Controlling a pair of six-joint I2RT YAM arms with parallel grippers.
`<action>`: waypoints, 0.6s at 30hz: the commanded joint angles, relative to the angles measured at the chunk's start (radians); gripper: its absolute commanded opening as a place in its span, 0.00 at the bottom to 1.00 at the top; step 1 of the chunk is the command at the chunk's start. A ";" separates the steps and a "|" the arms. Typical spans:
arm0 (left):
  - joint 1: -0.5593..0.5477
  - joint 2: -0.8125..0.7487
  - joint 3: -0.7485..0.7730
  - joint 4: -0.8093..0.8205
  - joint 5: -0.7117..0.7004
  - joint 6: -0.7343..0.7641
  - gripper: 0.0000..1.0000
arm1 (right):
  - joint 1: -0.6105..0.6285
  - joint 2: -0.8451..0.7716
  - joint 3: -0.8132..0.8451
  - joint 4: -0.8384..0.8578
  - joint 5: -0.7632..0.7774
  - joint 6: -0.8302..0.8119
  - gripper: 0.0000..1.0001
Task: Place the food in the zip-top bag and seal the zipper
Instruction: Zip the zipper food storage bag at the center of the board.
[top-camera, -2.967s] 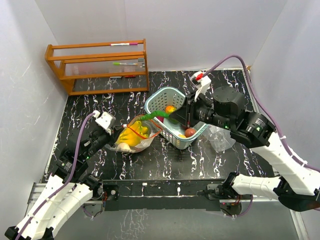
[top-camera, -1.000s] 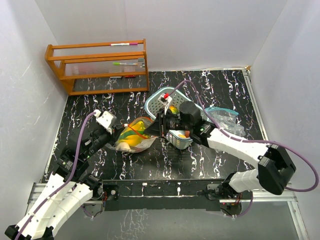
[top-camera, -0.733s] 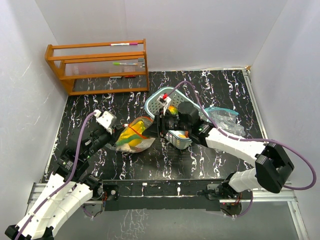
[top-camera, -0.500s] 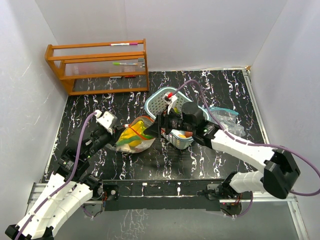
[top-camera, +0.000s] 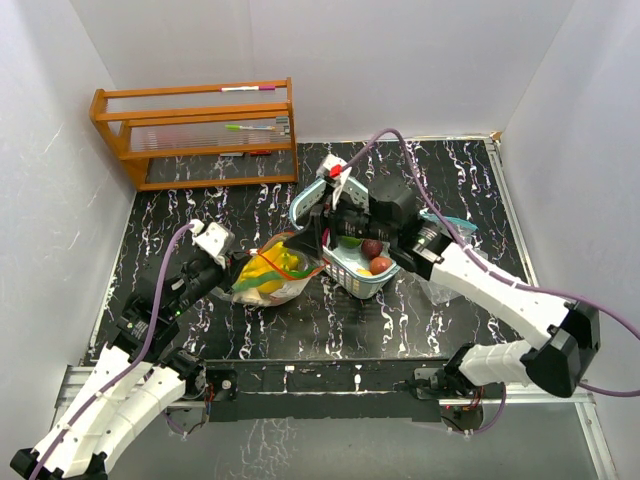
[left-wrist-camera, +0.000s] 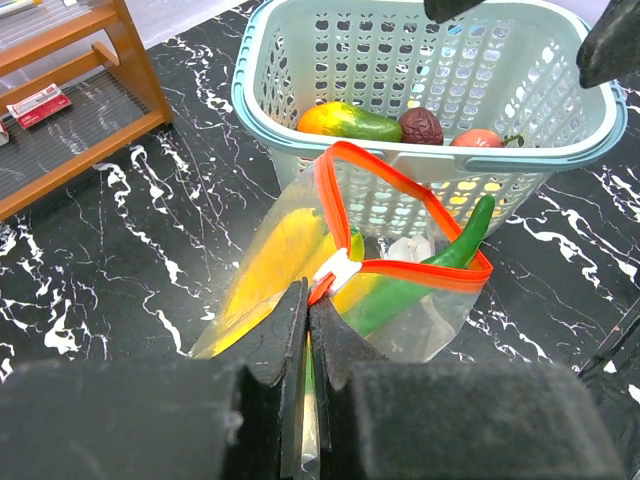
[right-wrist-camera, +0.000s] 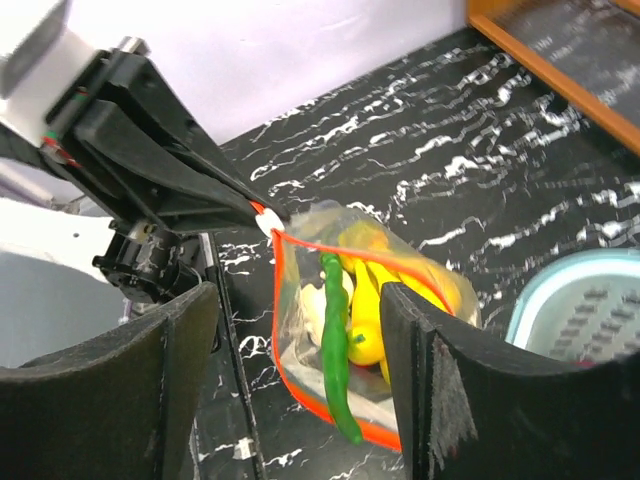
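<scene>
white walls; black marble tabletop, white-veined; wooden rack at back left

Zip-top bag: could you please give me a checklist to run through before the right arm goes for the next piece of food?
1. Left gripper shut on the zip-top bag edge, beside the white slider: ok.
2. Bag mouth held open, orange zipper spread in a loop: ok.
3. Right gripper open and empty: ok.
4. Green pepper fully inside the bag: not ok, its end pokes over the zipper.
5. Basket emptied: not ok; the mango, a dark red fruit and a red fruit lie in it.
</scene>
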 joint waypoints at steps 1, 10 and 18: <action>-0.006 0.015 0.053 0.001 0.009 -0.011 0.00 | 0.013 0.075 0.137 -0.014 -0.191 -0.183 0.64; -0.005 0.056 0.133 -0.058 0.003 -0.006 0.00 | 0.021 0.227 0.271 -0.093 -0.269 -0.387 0.61; -0.006 0.070 0.144 -0.058 0.002 0.000 0.00 | 0.035 0.256 0.251 0.018 -0.346 -0.431 0.62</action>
